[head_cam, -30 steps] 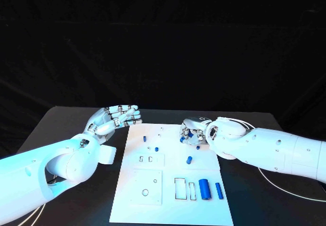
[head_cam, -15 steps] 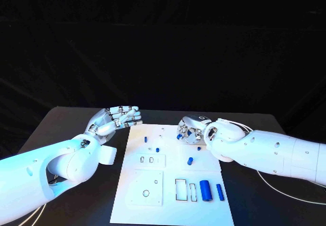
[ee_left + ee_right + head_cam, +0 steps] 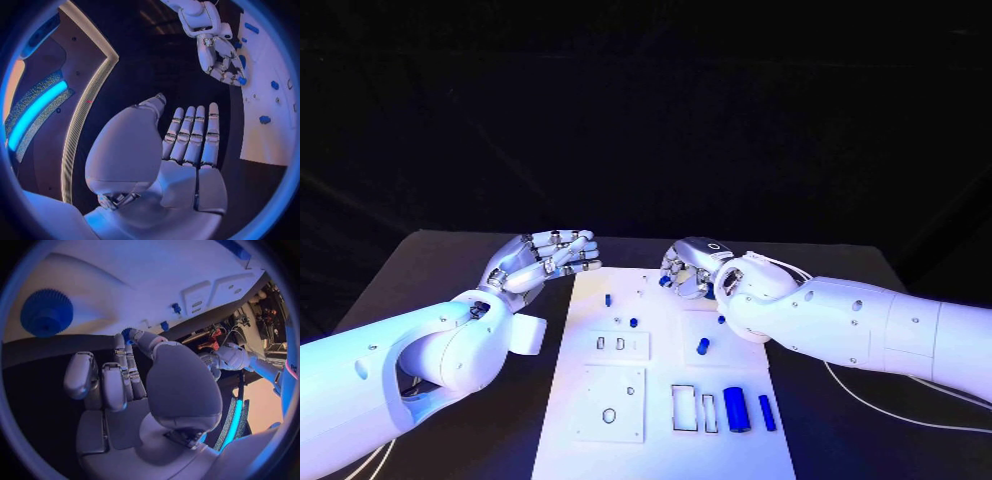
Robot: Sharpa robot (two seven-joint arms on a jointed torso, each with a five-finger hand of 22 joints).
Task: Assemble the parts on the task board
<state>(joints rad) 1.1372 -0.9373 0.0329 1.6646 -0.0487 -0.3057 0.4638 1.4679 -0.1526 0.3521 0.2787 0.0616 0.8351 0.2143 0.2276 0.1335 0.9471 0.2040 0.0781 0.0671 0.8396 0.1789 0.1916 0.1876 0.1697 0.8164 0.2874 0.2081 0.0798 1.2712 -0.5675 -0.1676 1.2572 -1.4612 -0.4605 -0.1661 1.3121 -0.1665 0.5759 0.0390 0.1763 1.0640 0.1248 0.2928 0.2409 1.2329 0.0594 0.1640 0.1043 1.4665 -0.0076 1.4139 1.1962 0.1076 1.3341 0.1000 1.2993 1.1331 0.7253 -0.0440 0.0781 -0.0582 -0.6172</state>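
Above the task board [image 3: 589,420] far edge, right hand [image 3: 692,270] fingers pinch a small blue part [image 3: 241,80]; loose pinch risks dropping; left hand [image 3: 548,256] empty, fingers apart

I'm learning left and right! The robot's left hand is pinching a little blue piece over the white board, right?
Not quite: the right hand pinches the little blue piece over the white board. The left wrist view shows it in those fingers; the left hand holds nothing.

Black table [image 3: 444,270], dark backdrop [image 3: 646,120]

one task board [image 3: 589,420], two hands [image 3: 548,256]
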